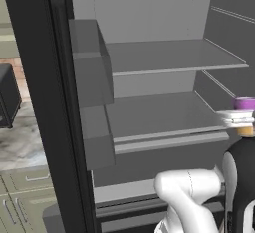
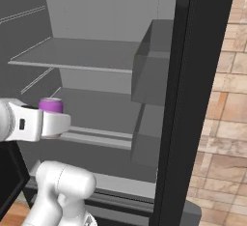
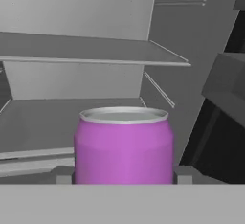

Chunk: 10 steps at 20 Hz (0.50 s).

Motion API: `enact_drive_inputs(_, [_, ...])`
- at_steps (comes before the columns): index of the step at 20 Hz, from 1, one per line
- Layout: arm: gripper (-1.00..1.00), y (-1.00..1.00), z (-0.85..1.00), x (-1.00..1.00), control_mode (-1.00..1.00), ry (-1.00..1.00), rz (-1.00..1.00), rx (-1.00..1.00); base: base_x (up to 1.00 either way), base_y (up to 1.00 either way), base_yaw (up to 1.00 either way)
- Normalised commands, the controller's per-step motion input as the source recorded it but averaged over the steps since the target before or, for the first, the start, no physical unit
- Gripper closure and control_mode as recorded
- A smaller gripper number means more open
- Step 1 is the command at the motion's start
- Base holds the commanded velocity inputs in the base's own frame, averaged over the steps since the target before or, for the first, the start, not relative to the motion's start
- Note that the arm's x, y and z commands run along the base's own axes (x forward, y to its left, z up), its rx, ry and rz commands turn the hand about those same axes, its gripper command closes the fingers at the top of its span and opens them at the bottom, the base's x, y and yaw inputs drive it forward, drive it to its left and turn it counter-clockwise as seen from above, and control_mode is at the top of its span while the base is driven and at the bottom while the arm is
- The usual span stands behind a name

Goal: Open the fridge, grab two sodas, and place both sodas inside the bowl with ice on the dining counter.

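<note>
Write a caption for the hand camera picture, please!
Robot gripper holding a purple soda can upright in front of the open fridge's grey shelves.

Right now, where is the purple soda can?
The purple soda can sits between the hand's fingers in the hand view, in front of the open fridge's grey shelves.

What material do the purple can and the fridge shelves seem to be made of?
Purple can: probably metal, judged from its silver rim and top; the purple wall has a smooth, slightly glossy coat. It sits between the pincer's fingers.
Fridge shelves: thin, flat, uniform grey slabs with a matte look and a paler front edge; plastic or painted metal, the rendering leaves it open.
</note>
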Motion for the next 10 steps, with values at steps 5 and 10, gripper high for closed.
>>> enact_drive_inputs(5, [1.0, 0.0, 0.0, 0.0, 1.0, 0.0, 0.0, 0.0, -0.68, 0.12, 0.0])
enact_drive_inputs(10, [1.0, 0.0, 0.0, 0.0, 1.0, 0.0, 0.0, 0.0, -0.95, 0.21, 0.0])
